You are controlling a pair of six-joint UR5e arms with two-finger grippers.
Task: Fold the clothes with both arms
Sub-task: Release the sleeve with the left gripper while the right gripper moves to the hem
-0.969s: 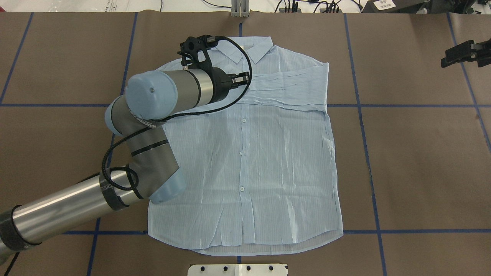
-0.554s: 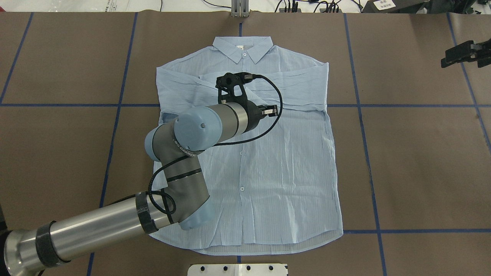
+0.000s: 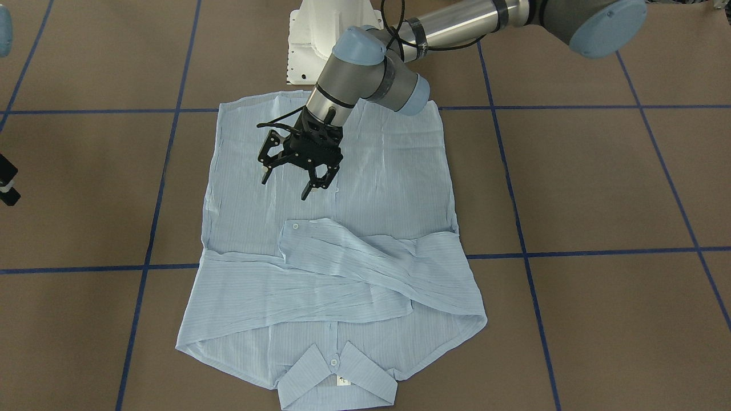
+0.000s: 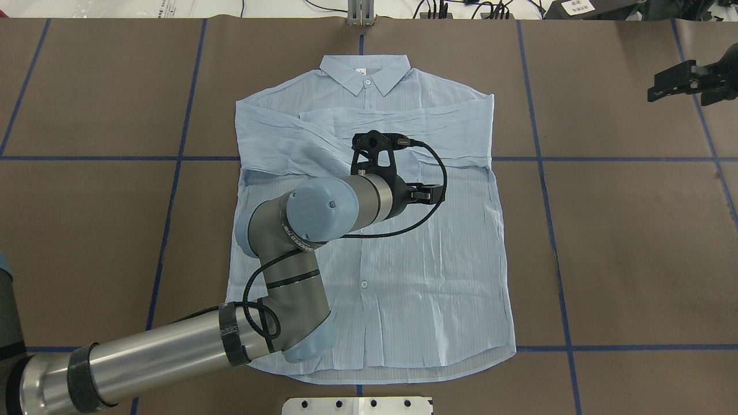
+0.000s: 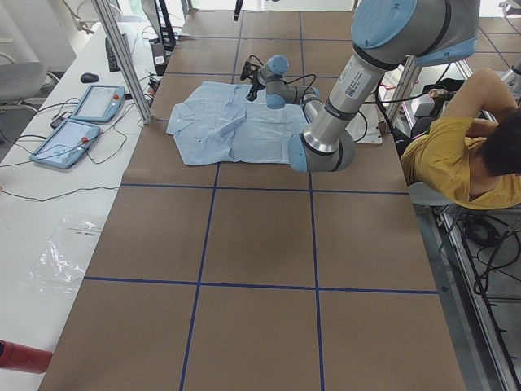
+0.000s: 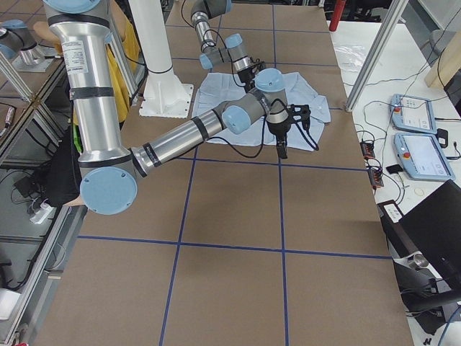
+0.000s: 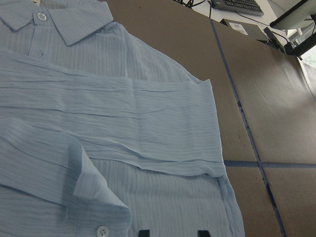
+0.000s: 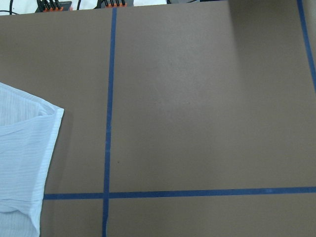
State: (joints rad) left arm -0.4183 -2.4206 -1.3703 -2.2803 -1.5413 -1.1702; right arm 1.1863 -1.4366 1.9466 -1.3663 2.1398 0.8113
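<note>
The light blue striped shirt (image 4: 426,276) lies flat and buttoned on the brown table, collar (image 4: 365,72) at the far side. Both sleeves are folded across the chest (image 3: 342,268). My left gripper (image 3: 284,188) hovers open over the shirt's middle, just below the folded sleeves, with nothing between its fingers. Its two fingertips peek in at the bottom of the left wrist view, above the fabric (image 7: 148,123). My right gripper (image 4: 669,86) hangs over bare table far to the right of the shirt; it is open. The right wrist view catches only the shirt's edge (image 8: 24,148).
The white pedestal base (image 4: 357,405) stands at the near table edge. Blue tape lines (image 4: 542,173) grid the brown surface. A metal post (image 4: 360,11) and cables sit beyond the collar. A person in a yellow top (image 5: 456,155) sits beside the table.
My left arm has swung from the collar and shoulder area to the right and toward the robot, over the shirt's middle. The left sleeve now shows folded across the chest. The right gripper shifted slightly left.
</note>
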